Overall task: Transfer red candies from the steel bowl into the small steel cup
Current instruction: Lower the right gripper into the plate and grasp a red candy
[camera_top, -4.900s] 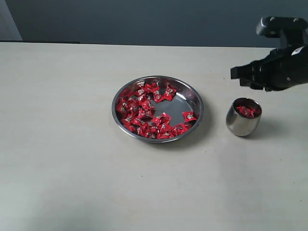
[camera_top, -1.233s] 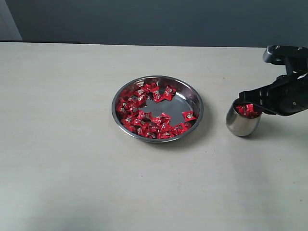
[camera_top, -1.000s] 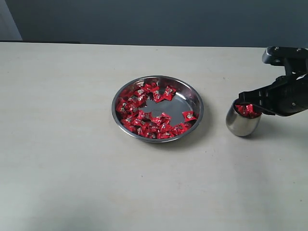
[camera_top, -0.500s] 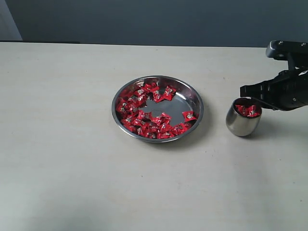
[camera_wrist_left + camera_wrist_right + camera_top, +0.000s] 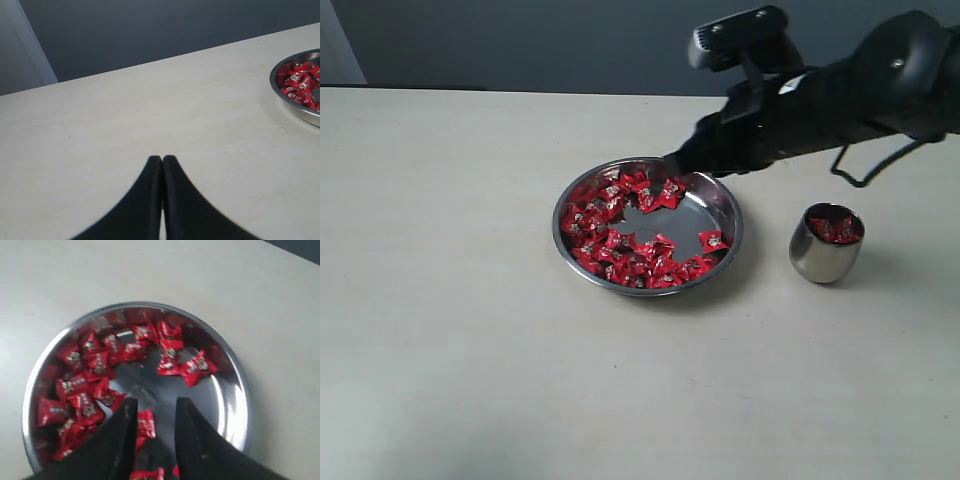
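Observation:
The steel bowl [image 5: 733, 236] sits mid-table with many red candies [image 5: 610, 238] heaped mostly in its left half. My right gripper [image 5: 673, 164] has reached across and hangs over the bowl's far rim. In the right wrist view this gripper [image 5: 156, 401] is open above the bowl [image 5: 240, 386], holding nothing, with the candies [image 5: 95, 369] lying below its fingers. The small steel cup [image 5: 823, 258] stands right of the bowl, holding a few red candies [image 5: 835, 229]. My left gripper [image 5: 162, 158] is shut and empty over bare table, with the bowl [image 5: 299, 107] off to one side.
The pale table [image 5: 470, 350] stretches round the bowl and cup. A dark wall [image 5: 570, 40] runs behind its far edge. The right arm [image 5: 850, 90] spans the air above and behind the cup.
The right gripper left the spot above the cup and swung left to the bowl's far rim. Bowl and cup have not moved.

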